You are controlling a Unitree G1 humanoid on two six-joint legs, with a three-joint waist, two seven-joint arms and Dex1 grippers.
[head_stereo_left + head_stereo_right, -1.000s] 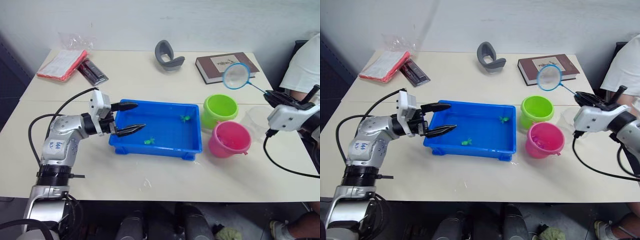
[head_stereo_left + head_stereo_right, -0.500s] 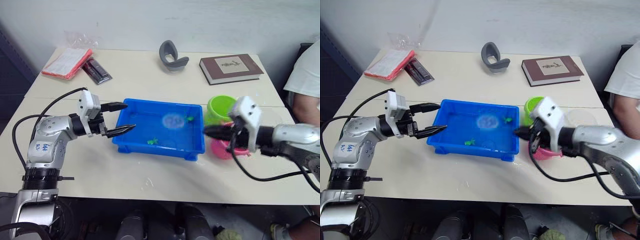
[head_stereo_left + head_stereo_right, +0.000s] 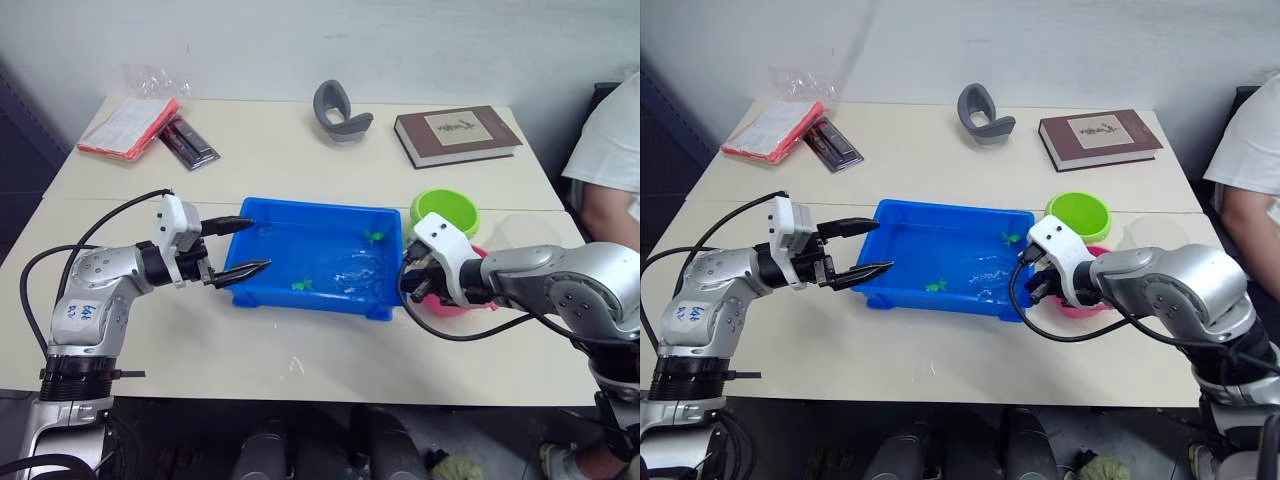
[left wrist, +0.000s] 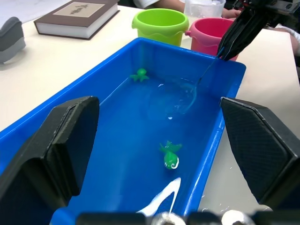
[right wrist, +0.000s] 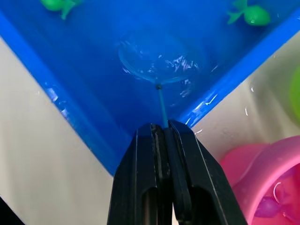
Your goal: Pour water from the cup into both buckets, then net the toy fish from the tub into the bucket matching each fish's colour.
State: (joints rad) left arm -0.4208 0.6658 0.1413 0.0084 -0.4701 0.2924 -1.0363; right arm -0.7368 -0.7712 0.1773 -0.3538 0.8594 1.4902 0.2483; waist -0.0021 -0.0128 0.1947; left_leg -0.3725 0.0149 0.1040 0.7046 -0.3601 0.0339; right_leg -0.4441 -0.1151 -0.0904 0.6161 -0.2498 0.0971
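The blue tub [image 3: 312, 299] holds water and two green toy fish [image 3: 375, 236] [image 3: 299, 285]. My right gripper [image 3: 409, 284] is at the tub's right end, shut on the net's thin handle. The net hoop [image 5: 157, 58] lies under the water between the two fish. My left gripper [image 3: 257, 242] stands open at the tub's left end, one finger over the rim and one in front of it. The green bucket [image 3: 445, 211] stands behind my right arm. The pink bucket [image 5: 262, 171], partly hidden, has a pink shape inside. The clear cup [image 3: 522, 231] is right of the buckets.
A brown book [image 3: 455, 133], a grey curved object [image 3: 338, 108], a red packet [image 3: 125, 127] and a dark case [image 3: 186, 143] lie along the table's far side. A person in white [image 3: 608, 150] sits at the right edge. Water drops [image 3: 296, 366] dot the table in front of the tub.
My right arm swung in from the far right, bringing the net down from above the book into the tub's water. The left gripper has drawn back a little toward the tub's left end.
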